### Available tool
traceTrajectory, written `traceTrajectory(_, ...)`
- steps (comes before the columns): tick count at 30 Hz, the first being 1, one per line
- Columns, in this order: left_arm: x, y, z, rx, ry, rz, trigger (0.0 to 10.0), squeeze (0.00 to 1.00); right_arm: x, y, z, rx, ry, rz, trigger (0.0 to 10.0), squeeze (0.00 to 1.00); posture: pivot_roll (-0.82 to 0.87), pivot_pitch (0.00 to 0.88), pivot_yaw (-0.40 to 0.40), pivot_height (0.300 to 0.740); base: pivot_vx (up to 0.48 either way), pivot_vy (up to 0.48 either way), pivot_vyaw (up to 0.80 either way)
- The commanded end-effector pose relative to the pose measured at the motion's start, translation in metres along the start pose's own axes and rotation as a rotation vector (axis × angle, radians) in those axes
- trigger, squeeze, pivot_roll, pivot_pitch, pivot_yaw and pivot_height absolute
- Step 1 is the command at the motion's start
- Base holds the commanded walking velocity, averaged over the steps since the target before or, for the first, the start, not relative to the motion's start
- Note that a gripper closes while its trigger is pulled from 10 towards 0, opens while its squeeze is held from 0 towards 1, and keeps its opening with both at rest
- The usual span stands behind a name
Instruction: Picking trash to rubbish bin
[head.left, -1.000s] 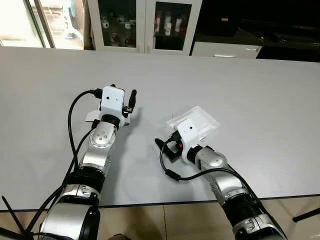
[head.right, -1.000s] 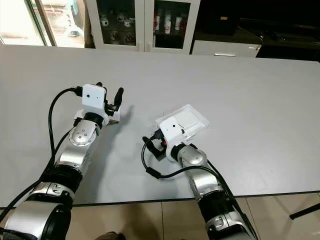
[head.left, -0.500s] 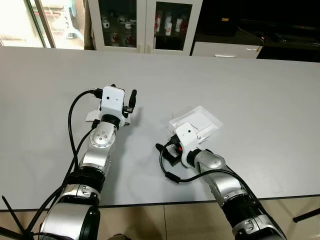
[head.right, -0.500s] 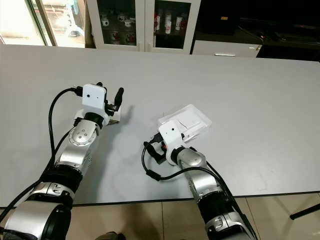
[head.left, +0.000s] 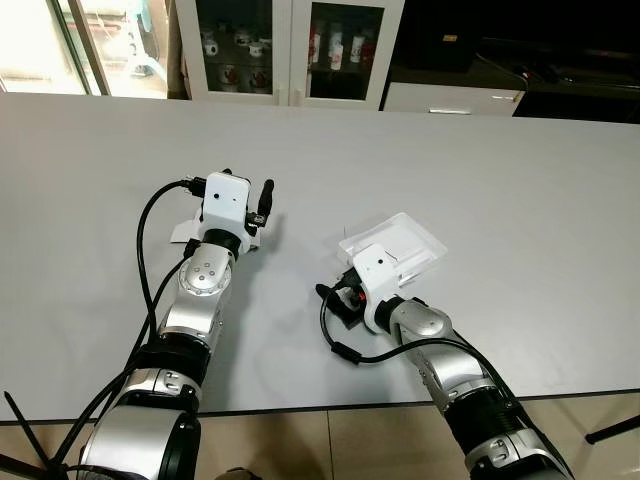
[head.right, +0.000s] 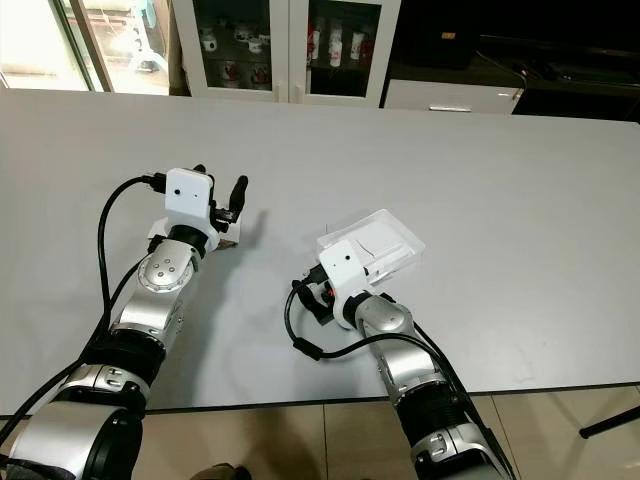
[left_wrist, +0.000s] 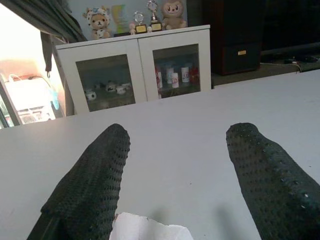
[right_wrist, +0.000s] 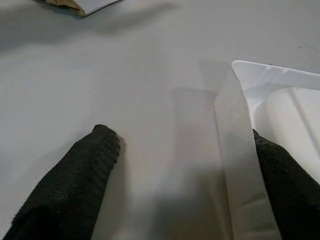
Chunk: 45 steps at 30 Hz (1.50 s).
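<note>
A clear plastic tray (head.left: 405, 240) lies on the grey table (head.left: 520, 200), right of the middle. My right gripper (head.left: 338, 292) is low on the table at the tray's near left corner and is open. In the right wrist view the tray's rim (right_wrist: 240, 145) sits between the fingers, one finger (right_wrist: 75, 185) on bare table, the other (right_wrist: 285, 185) against the tray's side. A flat white and brown scrap of card (head.right: 228, 238) lies under my left gripper (head.left: 247, 182), which is open; its edge (left_wrist: 150, 231) shows between the two fingers.
The table's front edge (head.left: 330, 407) runs just before me, with tiled floor below. A white cabinet with glass doors (head.left: 290, 50) stands beyond the far edge. Bare table stretches to the right of the tray.
My right gripper has shifted slightly toward me and closer along the tray's corner. The left arm has not moved.
</note>
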<state>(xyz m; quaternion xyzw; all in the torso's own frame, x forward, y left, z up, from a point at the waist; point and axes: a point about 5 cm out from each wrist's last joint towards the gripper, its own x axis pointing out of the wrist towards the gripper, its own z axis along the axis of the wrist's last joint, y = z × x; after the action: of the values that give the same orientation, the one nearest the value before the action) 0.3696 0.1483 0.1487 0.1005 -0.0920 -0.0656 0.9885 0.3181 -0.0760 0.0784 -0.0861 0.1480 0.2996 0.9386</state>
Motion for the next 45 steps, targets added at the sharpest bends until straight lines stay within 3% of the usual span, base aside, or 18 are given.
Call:
traceTrajectory(1,0.004,-0.005,0.003,0.002,0.005,-0.027,10.0,0.0,-0.002,-0.002,-0.011,0.022,0.054,-0.011,0.0,0.0,-0.03,0.045,-0.068,0.74,0.0,0.0,0.0)
traceTrajectory(45,0.002,-0.009,0.001,-0.006,0.013,-0.056,10.0,0.0,0.001,-0.014,0.005,0.045,-0.063,-0.123,0.0,0.0,-0.03,0.047,-0.069,0.74,0.0,0.0,0.0)
